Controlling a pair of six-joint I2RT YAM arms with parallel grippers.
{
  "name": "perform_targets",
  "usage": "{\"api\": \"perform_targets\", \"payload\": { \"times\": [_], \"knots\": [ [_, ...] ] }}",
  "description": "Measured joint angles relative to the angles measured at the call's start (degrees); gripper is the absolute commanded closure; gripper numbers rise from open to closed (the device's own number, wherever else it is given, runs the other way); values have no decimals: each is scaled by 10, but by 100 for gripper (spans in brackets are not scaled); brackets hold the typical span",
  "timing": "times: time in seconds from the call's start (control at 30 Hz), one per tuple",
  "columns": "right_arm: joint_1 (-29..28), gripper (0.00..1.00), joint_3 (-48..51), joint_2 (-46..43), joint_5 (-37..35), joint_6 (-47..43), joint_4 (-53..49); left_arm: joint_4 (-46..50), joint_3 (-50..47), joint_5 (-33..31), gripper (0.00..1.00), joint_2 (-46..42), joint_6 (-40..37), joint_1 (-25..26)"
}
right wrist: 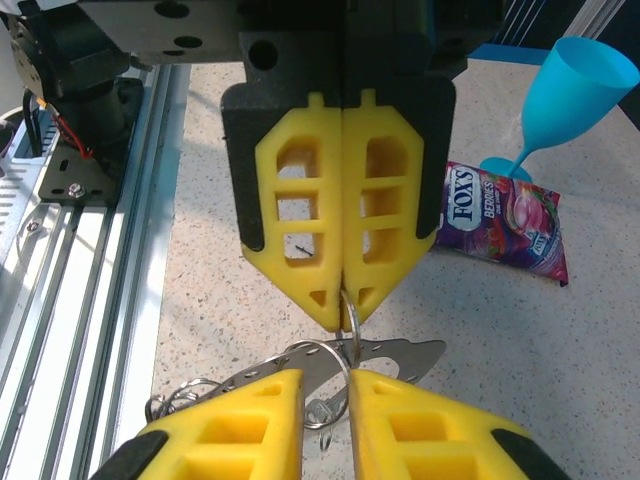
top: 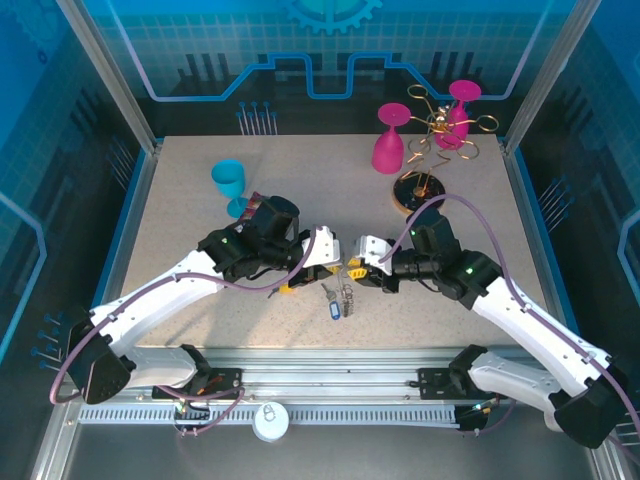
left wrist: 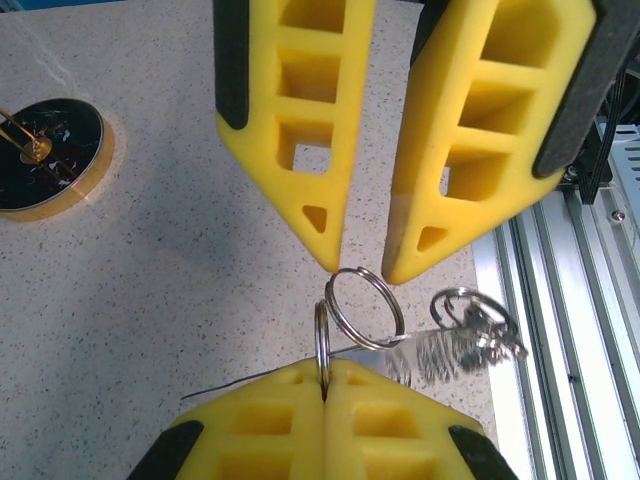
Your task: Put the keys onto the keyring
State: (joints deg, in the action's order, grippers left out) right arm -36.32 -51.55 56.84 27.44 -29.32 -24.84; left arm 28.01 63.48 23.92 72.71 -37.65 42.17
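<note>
Left gripper (left wrist: 323, 372) is pressed tight together, pinching the keyring (left wrist: 321, 340) on edge so it stands upright right at the fingertips, and that looks like a firm hold. Hooked through it, a second ring (left wrist: 331, 305) lies flatter. The right gripper (left wrist: 367, 268) faces it head-on, fingers (left wrist: 300, 150) slightly spread with a tip on either side; whether they actually touch the wire, I can't tell. Just beside that, a flat key blade (right wrist: 385, 355) and a jumble of links (left wrist: 470, 325) trail toward the rail (left wrist: 560, 330). From above, the blue-tagged key (top: 333, 313) lies on the table (top: 180, 200), just nearer the bases than both grippers. The trick here, I'd say: the left holds dead steady while the right closes only on the thin wire, not the blade. It should work gently too, because a ring that thin will likely twist or pop out of soft fingers. Farther back sit the sweet packet (right wrist: 505, 220), the blue cup (right wrist: 580, 95) and the round rack base (left wrist: 50, 155), all well apart from the action.
</note>
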Motion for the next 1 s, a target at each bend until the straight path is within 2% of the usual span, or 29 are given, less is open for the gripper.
{"api": "perform_targets", "payload": {
  "times": [0.37,1.0],
  "knots": [
    [0,81,2,0,0,19,30,0,-2,1,100,0,0,0],
    [-1,80,2,19,-3,-1,30,0,-7,5,100,-1,0,9]
  ]
}}
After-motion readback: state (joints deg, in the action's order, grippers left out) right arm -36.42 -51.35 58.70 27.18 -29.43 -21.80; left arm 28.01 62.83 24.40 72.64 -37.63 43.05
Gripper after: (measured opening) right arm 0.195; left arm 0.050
